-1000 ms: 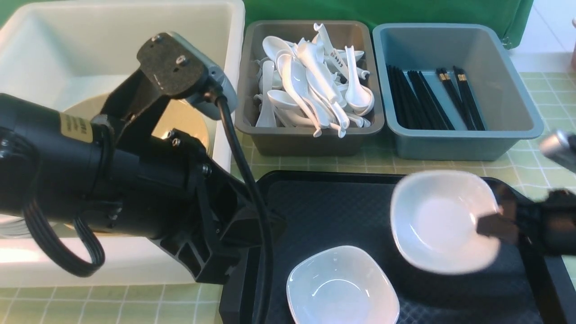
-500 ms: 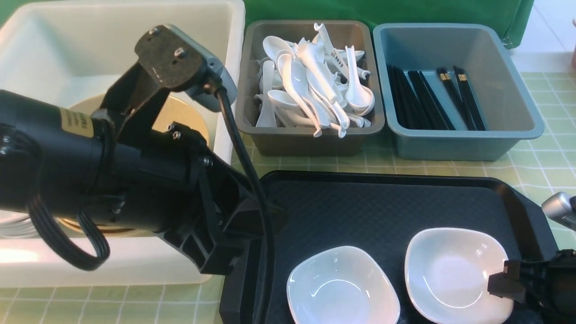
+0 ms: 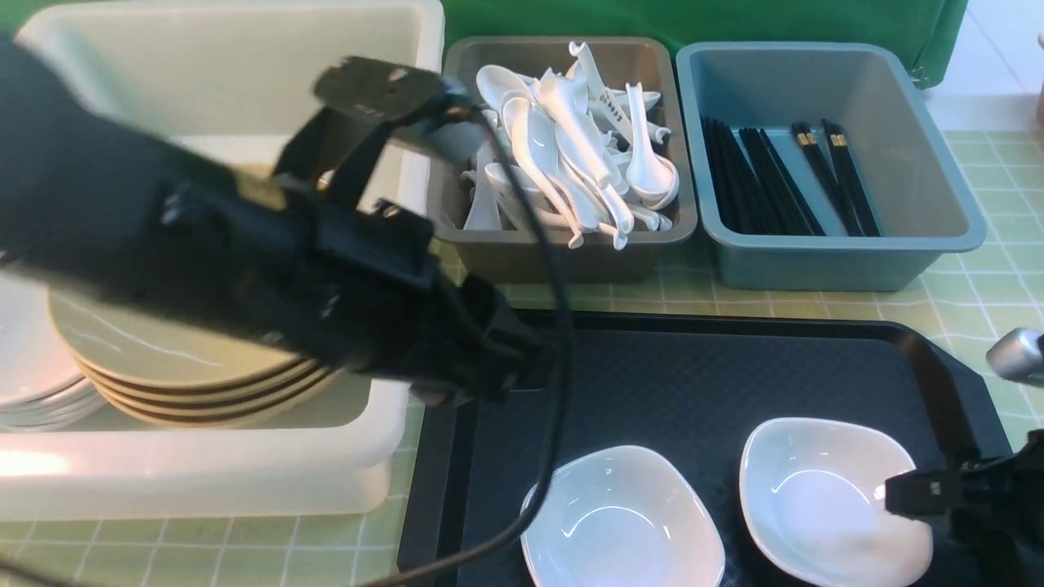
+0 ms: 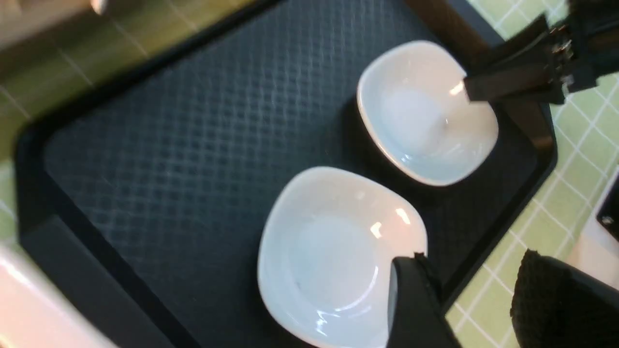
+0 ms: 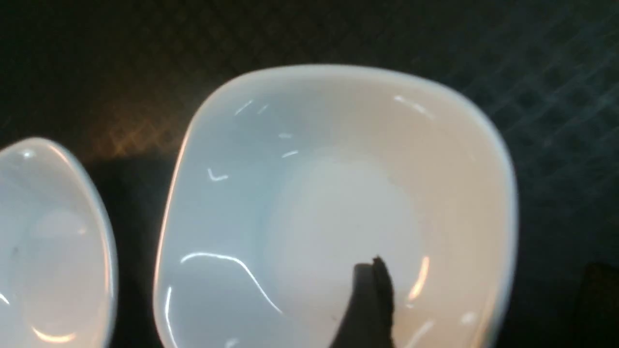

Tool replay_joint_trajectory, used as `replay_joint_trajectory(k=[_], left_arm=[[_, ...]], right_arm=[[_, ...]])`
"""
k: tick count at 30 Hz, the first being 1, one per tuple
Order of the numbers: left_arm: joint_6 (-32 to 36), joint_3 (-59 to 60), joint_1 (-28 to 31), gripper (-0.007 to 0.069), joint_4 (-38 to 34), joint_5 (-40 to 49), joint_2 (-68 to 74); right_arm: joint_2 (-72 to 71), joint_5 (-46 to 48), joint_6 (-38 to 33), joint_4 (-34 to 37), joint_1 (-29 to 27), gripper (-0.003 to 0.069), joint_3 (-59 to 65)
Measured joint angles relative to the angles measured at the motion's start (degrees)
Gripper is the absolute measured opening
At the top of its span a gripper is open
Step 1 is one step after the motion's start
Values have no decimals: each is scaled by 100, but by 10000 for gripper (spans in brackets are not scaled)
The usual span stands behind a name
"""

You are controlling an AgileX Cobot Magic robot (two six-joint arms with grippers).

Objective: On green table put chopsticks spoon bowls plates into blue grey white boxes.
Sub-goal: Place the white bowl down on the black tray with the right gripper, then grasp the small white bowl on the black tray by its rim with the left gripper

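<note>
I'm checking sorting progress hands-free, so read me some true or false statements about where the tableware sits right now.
Two bowls lie on the black tray. True.
The chopsticks are in the grey box. False: they lie in the blue box; the grey box holds spoons.
The plates are stacked in the white box. True.
The right gripper holds a bowl in the air. False: that bowl rests on the tray, one finger inside it.
</note>
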Motion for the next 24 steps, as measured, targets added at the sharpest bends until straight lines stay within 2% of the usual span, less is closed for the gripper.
replay_joint_trajectory(k=[1,3,5,7,11,16,19,21,22,23,24], left_arm=[[-20,-29,0,253,0,23,27],[-37,-364,0,253,19,241,324],[-37,-646,0,253,30,412,580],[-37,-877,0,253,50,580,785],[-37,-1394,-244,253,163,816,1513],[-128,-1913,-959,253,462,713,2443],[-343,-2207,-1215,253,541,541,2919],[-610,-2554,-1345,253,617,464,3385],[-726,-2729,-1368,255,666,452,3598],[-780,-2802,-1375,255,685,452,3682],[-1026,-3166,-1381,261,754,471,4059]], right_arm=[[-31,51,117,-82,0,546,-18],[-471,506,674,-937,0,559,-293],[-799,976,810,-1322,0,561,-561],[-1089,1373,813,-1441,27,561,-741],[-1748,2148,751,-1564,476,561,-1081],[-2648,3096,892,-2121,1024,557,-1128],[-3060,3403,1026,-2330,1075,525,-1128],[-3316,3553,1117,-2357,1090,451,-1128],[-3387,3583,1117,-2331,1090,384,-1128],[-3419,3590,1122,-2321,1090,358,-1128],[-3466,3603,1121,-2294,1113,225,-1128]])
